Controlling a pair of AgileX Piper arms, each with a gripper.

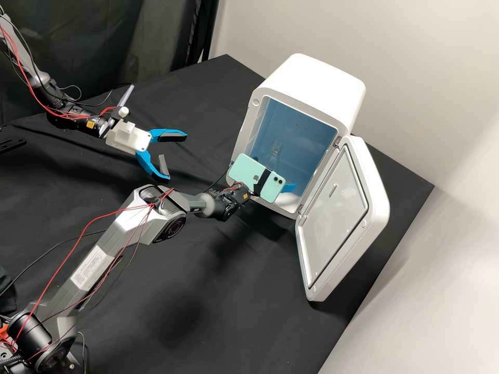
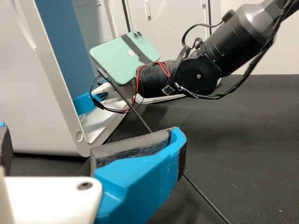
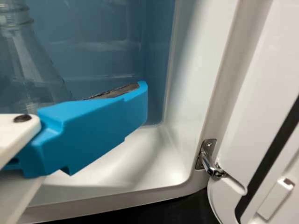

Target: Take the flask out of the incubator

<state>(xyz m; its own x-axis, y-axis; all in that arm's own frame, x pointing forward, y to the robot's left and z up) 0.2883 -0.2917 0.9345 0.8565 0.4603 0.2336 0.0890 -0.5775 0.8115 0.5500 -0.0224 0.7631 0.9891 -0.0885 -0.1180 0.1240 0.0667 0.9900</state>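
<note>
The white incubator (image 1: 312, 83) stands at the bench's back right, its door (image 1: 343, 218) swung wide open. A clear glass flask (image 3: 28, 60) stands upright inside against the blue interior. My right gripper (image 1: 287, 186) is inside the chamber, mostly hidden behind the mint-green phone (image 1: 257, 177) on its wrist. Its blue finger (image 3: 93, 121) lies beside the flask without touching it, the pad bare, so it is open. My left gripper (image 1: 174, 156) hovers open and holds nothing, left of the incubator above the bench, one finger (image 2: 140, 168) close in view.
The incubator's door hinge (image 3: 210, 158) and white floor (image 3: 154, 163) lie close to the right finger. The right arm's dark forearm (image 2: 224, 51) crosses in front of the left gripper. Black cloth (image 1: 218, 291) covers the bench, with a wall behind.
</note>
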